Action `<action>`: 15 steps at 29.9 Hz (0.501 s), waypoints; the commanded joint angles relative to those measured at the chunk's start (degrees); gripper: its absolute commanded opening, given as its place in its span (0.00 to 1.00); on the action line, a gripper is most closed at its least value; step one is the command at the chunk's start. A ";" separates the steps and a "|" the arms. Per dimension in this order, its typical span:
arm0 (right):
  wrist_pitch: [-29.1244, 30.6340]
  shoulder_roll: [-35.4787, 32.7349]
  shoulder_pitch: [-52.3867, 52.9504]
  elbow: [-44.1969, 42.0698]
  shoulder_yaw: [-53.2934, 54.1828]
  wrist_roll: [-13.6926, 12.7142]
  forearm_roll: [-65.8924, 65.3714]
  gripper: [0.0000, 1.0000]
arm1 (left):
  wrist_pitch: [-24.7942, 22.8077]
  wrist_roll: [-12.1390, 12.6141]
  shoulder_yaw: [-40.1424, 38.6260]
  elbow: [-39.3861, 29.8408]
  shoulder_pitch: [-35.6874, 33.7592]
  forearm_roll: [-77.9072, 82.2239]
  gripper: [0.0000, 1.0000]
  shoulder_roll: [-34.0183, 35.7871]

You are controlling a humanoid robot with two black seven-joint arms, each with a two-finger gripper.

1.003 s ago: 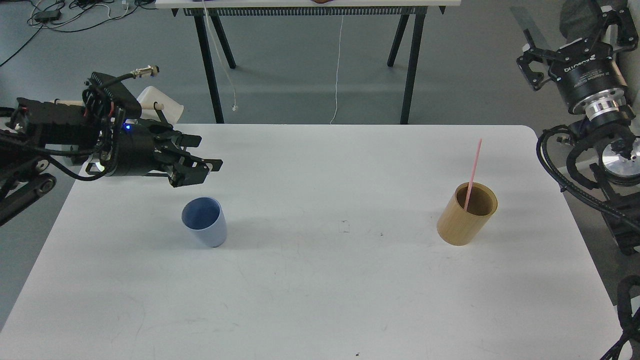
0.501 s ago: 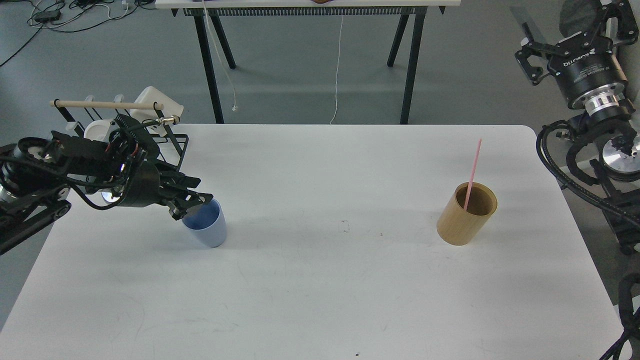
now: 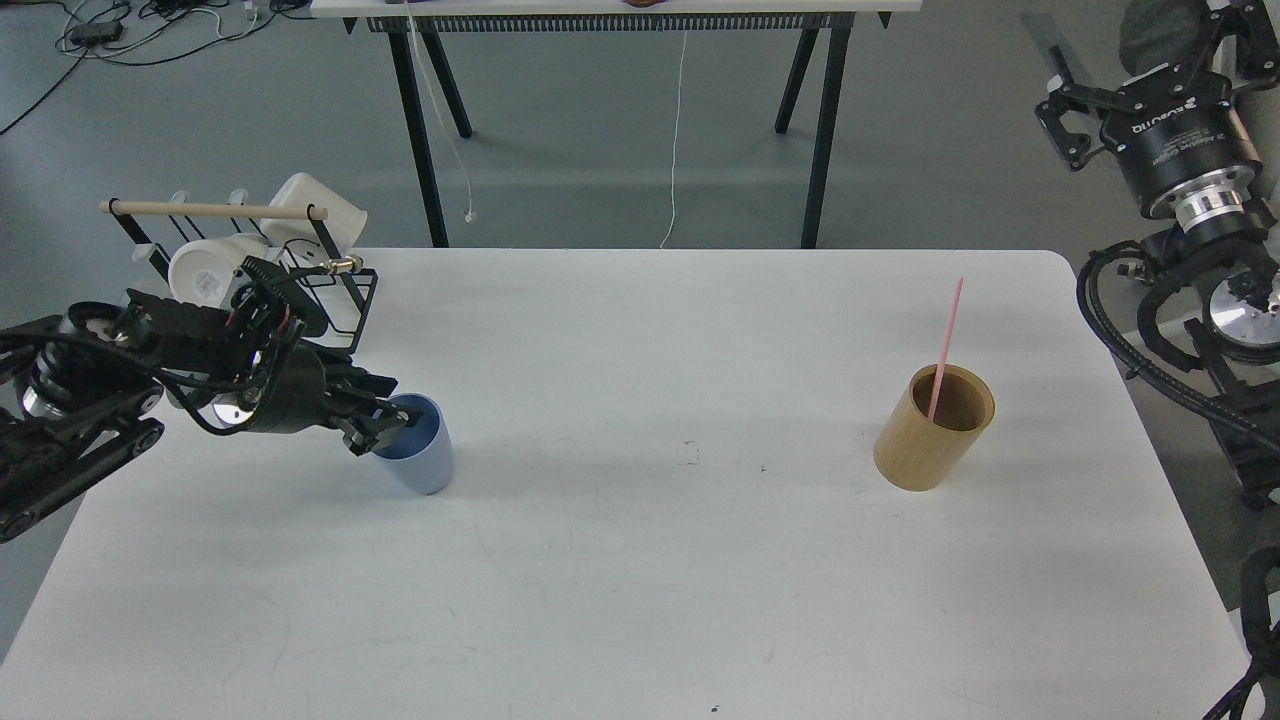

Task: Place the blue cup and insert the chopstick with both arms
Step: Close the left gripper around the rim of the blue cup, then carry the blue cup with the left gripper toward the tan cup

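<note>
The blue cup (image 3: 420,455) stands upright on the white table (image 3: 640,560), left of centre. My left gripper (image 3: 388,427) comes in low from the left, and its fingers stand apart astride the cup's left rim, one over the opening and one outside the wall. The pink chopstick (image 3: 946,345) leans upright inside the tan wooden holder (image 3: 932,430) at the right. My right gripper (image 3: 1140,60) is raised off the table's right edge, far above the holder, with its fingers spread and empty.
A black wire rack (image 3: 300,270) with a wooden bar and white cups stands at the table's back left corner, just behind my left arm. A black-legged trestle table (image 3: 620,20) stands on the floor beyond the table.
My left gripper has dropped from above and behind the cup down to its left rim. The cup and the holder have not moved. My right gripper has shifted slightly upward.
</note>
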 commanded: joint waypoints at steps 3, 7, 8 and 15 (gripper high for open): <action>0.00 -0.09 -0.10 0.00 -0.15 0.00 0.00 0.99 | 0.08 0.00 1.41 2.98 -0.01 -0.01 0.36 -1.69; 0.00 -0.09 -0.19 -0.09 -0.15 0.00 0.00 0.99 | 0.26 0.00 2.03 3.42 -0.01 -0.01 0.13 -1.69; 0.00 -0.09 -0.19 -0.09 0.03 0.00 0.00 0.99 | 0.26 0.00 2.03 3.42 -0.01 -0.01 0.08 -1.60; 0.00 -0.01 -0.19 0.00 0.03 0.00 0.00 0.99 | 0.08 0.00 1.59 2.55 -1.32 -0.01 0.01 -1.69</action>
